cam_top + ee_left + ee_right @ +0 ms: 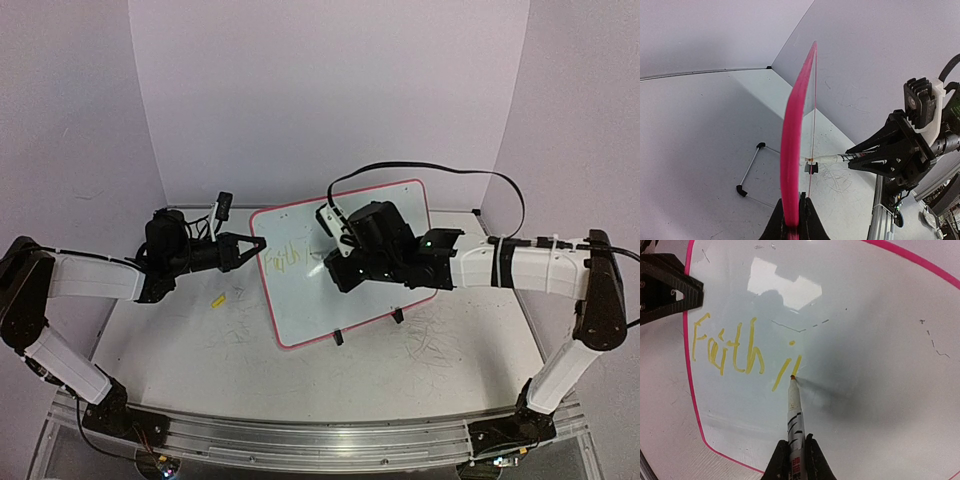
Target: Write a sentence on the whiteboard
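The whiteboard (300, 305) stands tilted on its black clip feet in the middle of the table, red-pink rim all round. The sentence (727, 346) reads "Faith" in yellow, followed by two short strokes; it shows faintly in the top view (283, 258). My right gripper (796, 444) is shut on a white marker (795, 412), whose orange tip touches the board at the lower end of the last stroke. My left gripper (793, 207) is shut on the board's left rim (792, 140); it also shows in the top view (256, 244).
A small yellow cap (217, 299) lies on the table left of the board. Grey scribble marks (432, 340) cover the table at the front right. A wire prop with black ends (751, 170) stands behind the board. A black cable (440, 170) arcs over the right arm.
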### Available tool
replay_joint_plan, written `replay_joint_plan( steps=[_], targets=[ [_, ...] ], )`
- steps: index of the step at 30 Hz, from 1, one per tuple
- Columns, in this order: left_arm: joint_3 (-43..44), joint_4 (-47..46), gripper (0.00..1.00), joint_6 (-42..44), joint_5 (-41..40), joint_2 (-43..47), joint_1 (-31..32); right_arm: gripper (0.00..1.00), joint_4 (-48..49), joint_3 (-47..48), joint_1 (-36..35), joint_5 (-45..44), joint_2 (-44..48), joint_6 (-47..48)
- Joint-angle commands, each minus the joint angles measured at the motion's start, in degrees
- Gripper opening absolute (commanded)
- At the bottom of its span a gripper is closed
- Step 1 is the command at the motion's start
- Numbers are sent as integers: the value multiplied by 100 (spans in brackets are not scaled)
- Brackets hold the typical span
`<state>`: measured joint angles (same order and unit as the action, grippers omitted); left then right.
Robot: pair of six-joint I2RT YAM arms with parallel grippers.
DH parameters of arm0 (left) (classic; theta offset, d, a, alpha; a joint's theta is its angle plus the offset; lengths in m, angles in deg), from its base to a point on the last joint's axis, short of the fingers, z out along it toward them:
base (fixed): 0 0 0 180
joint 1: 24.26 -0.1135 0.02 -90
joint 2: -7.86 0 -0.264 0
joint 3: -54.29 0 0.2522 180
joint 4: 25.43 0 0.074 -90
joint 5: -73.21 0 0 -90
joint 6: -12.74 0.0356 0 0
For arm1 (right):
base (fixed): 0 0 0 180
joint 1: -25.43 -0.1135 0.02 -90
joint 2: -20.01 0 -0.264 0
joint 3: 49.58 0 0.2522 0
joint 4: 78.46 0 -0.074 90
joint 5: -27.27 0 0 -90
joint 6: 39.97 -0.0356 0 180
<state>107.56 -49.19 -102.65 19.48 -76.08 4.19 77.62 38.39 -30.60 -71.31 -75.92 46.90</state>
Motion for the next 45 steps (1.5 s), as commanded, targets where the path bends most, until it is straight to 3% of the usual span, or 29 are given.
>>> replay_joint_plan(
  steps=[1, 45],
  targets=[
    [-54, 52, 0, 306, -147, 130, -23, 0, -81, -151, 19, 5, 160, -124],
    [-119, 56, 0, 309, -147, 197, -14, 0, 154, 126, 26, -442, 93, -195]
  ],
)
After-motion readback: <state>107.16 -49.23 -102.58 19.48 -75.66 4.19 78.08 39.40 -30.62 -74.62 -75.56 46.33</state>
